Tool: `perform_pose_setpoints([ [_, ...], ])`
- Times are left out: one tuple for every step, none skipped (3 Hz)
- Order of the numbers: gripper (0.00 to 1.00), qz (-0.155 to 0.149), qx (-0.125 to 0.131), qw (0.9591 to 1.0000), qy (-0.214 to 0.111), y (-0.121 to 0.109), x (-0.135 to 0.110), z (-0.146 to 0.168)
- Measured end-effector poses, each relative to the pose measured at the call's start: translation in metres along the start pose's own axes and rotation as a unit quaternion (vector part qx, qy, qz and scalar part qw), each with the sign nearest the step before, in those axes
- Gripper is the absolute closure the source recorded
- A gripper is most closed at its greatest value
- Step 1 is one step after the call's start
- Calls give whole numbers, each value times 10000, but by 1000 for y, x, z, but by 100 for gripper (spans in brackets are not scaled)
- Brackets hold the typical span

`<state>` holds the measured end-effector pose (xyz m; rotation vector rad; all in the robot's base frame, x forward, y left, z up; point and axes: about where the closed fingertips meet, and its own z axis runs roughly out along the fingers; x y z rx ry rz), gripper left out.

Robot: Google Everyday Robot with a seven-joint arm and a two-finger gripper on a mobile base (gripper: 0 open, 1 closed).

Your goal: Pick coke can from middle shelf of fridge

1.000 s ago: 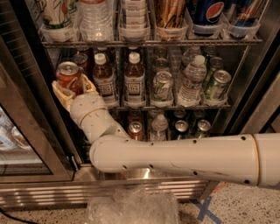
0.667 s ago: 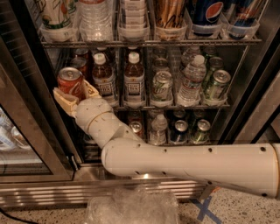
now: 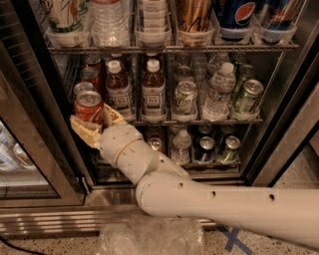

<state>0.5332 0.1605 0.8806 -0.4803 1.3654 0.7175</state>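
The fridge (image 3: pixel 281 134) stands open before me. My gripper (image 3: pixel 97 122) is shut on the red coke can (image 3: pixel 88 106), with cream fingers (image 3: pixel 82 130) on either side of its lower half. It holds the can upright at the left end of the middle shelf (image 3: pixel 199 121), just in front of the rack's edge. More red cans (image 3: pixel 91 75) stand in the lane behind it. My arm reaches in from the lower right.
Brown tea bottles (image 3: pixel 153 93), green-and-silver cans (image 3: pixel 185 97), (image 3: pixel 248 95) and a water bottle (image 3: pixel 218 92) fill the middle shelf. Pepsi cans (image 3: pixel 234 14) stand above, small cans (image 3: pixel 205 149) below. The glass door (image 3: pixel 30 149) is shut at left. Crumpled plastic (image 3: pixel 149 238) lies on the floor.
The gripper with the coke can has moved down and outward from the shelf's left lane, and the arm has drawn lower in view.
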Motion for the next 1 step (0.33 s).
perform_pose_setpoints([
  [100,46,99,9999,46,3,5,-18],
])
